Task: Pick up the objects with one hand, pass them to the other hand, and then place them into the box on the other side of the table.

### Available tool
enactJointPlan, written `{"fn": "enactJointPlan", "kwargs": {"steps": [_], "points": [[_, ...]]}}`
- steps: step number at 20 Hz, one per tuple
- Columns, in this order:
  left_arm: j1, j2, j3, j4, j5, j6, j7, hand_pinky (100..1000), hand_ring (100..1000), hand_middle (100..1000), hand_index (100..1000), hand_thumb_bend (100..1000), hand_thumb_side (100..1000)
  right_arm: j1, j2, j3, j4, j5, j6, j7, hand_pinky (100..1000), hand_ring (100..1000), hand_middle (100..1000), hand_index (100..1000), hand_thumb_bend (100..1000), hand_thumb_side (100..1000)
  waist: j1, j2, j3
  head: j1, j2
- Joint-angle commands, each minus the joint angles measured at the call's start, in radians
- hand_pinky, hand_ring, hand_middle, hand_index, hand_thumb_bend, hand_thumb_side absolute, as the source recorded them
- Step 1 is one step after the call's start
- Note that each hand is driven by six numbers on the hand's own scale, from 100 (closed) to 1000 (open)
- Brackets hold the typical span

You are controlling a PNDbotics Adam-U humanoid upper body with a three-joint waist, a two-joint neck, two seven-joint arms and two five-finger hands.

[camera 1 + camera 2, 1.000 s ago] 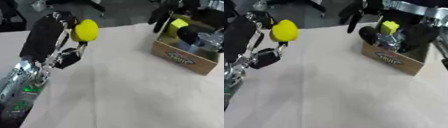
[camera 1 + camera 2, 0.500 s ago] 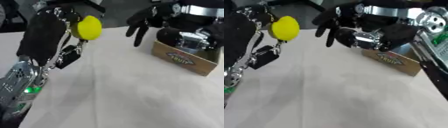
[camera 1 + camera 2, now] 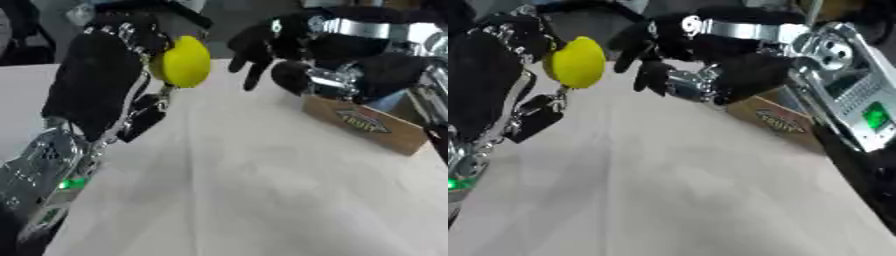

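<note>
Pale tabletop [image 3: 262, 190] fills the foreground. Above it, a yellow lemon-like object [image 3: 181, 62] is held up in the curled fingers of the left hand [image 3: 101, 85]. It is judged light, smooth and rounded, best taken around its middle. The right hand [image 3: 262, 45], fingers spread, is seen nearby. The cardboard box [image 3: 372, 127] is partly hidden; its contents cannot be made out.

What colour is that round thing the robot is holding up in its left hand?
Bright yellow. The object sits in the left hand, clearest in the left eye view.
</note>
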Motion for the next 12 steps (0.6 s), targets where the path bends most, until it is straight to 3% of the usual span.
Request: {"fn": "enactJointPlan", "kwargs": {"steps": [1, 7, 12], "points": [[-0.005, 0.012, 0.006, -0.007, -0.006, -0.001, 0.042, 658, 580, 500, 535, 100, 100, -0.026, 0.017, 0.003, 0.056, 0.044, -0.015, 0.017, 1000, 742, 795, 923, 100, 610, -0.014, -0.044, 0.0, 0.003, -0.001], [0.0, 0.019, 0.004, -0.016, 0.004, -0.017, 0.14, 666, 584, 504, 536, 100, 100, -0.05, 0.048, 0.012, 0.129, 0.083, -0.031, 0.03, 1000, 751, 803, 934, 100, 598, -0.015, -0.045, 0.001, 0.003, -0.001], [0.002, 0.028, 0.003, -0.036, -0.02, -0.047, 0.157, 674, 589, 509, 539, 100, 100, -0.064, 0.064, 0.022, 0.173, 0.114, -0.036, 0.026, 1000, 759, 810, 940, 100, 591, -0.017, -0.056, 0.003, 0.004, 0.014]]}}
